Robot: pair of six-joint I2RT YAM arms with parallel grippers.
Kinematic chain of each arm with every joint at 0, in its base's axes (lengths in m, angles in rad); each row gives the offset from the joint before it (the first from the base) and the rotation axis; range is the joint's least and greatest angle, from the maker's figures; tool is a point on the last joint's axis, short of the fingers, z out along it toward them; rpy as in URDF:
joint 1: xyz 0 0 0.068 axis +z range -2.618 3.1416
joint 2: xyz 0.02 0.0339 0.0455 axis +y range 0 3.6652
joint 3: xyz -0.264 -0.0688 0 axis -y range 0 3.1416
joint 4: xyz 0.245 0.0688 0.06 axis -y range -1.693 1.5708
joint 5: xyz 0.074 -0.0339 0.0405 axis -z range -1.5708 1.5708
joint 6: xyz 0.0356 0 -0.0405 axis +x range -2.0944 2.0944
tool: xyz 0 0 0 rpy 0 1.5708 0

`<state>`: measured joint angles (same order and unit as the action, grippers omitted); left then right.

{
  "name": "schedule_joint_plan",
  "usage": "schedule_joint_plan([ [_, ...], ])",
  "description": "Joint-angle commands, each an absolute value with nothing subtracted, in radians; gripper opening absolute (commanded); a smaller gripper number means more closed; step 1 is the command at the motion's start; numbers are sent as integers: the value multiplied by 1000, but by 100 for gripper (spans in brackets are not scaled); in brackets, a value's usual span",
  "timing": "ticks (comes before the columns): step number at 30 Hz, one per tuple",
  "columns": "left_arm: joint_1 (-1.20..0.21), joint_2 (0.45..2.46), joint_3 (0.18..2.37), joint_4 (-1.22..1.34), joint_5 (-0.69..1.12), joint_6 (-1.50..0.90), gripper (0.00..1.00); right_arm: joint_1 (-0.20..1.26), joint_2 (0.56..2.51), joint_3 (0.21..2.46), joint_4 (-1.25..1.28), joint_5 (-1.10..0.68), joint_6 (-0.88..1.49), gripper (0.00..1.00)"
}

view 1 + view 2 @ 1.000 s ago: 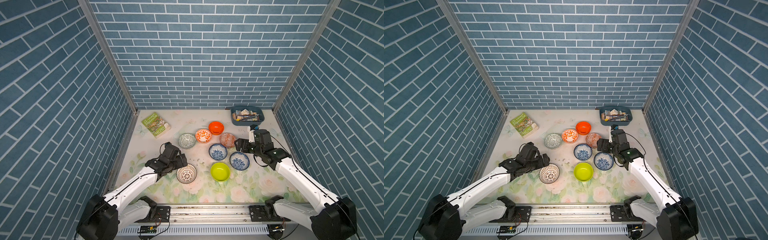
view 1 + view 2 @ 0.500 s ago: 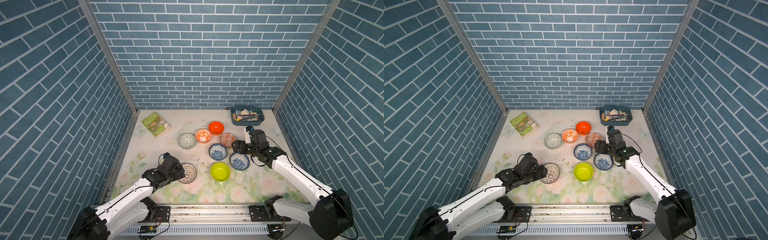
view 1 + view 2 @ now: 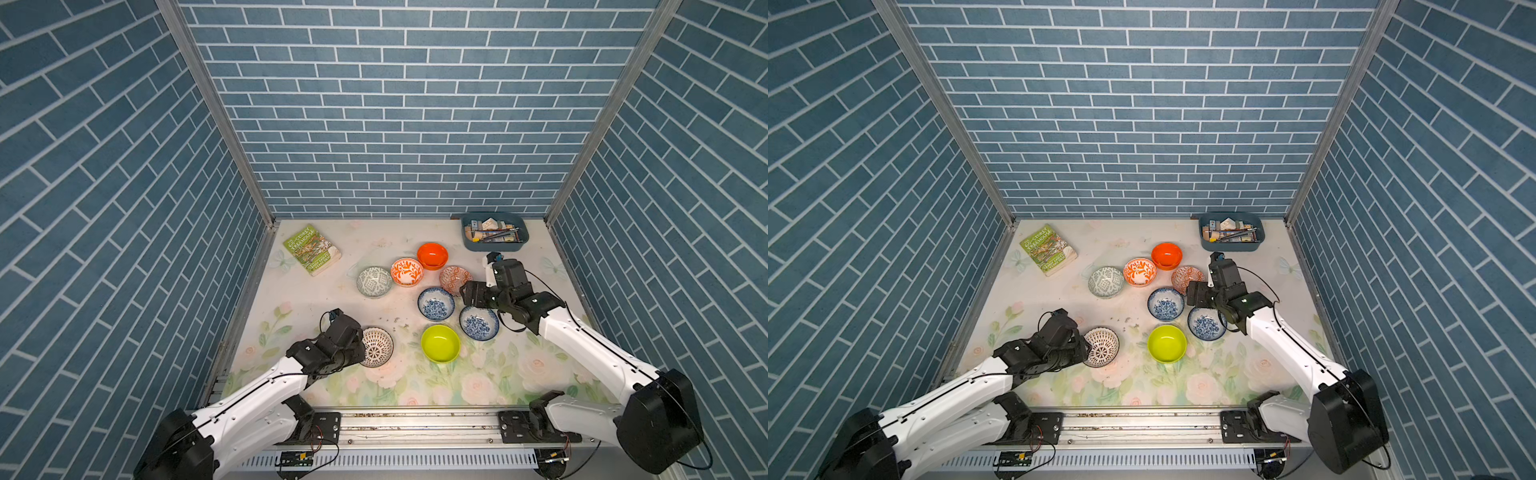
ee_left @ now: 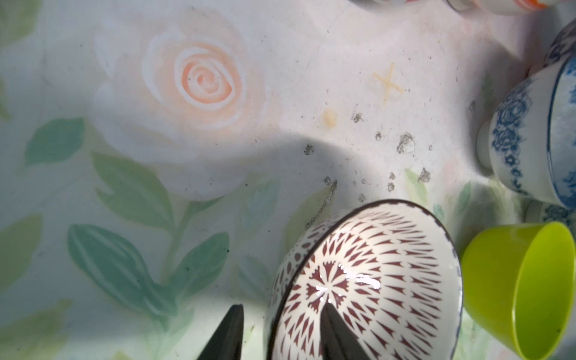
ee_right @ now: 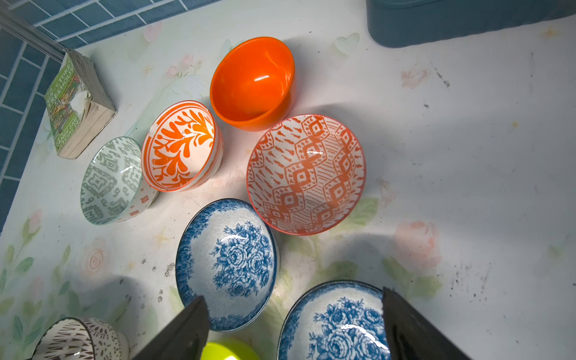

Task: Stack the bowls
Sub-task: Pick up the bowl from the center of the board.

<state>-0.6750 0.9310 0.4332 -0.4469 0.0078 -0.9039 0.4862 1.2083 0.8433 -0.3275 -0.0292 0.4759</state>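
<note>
None of the eight bowls is nested yet. Each sits singly on the floral table (image 3: 316, 299), so I take this as the first pick. My left gripper (image 4: 280, 307) is at the black-and-white lattice bowl (image 3: 377, 347), which stands apart on the near left, with the lime green bowl (image 3: 440, 343) as its closest neighbour. In the left wrist view the fingers (image 4: 333, 333) straddle its rim: one lies inside against the glaze, and the other is outside with a sliver of table showing between it and the wall. The jaws stand narrowly apart, and from this low angle I cannot tell whether they truly bite on the rim. As I judge it, the next move calls for a firm pinch and a straight lift clear of the table. Then comes a carry across to the lime green bowl, lowering the lattice bowl level so it nests rather than tips. My right gripper (image 5: 293, 294) hangs wide open and empty over the nearer blue floral bowl (image 3: 478, 323), touching nothing that I can see. The second blue floral bowl (image 3: 435, 304) sits just beside that one.
</note>
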Motion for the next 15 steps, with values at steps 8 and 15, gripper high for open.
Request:
schedule_joint_plan([
  [8,-688,986,476,-468,-42,-897,10,495,1206,859,-302,-9,517,89],
  [15,-689,948,519,-514,-53,-890,0,498,1206,882,-296,-10,521,89],
])
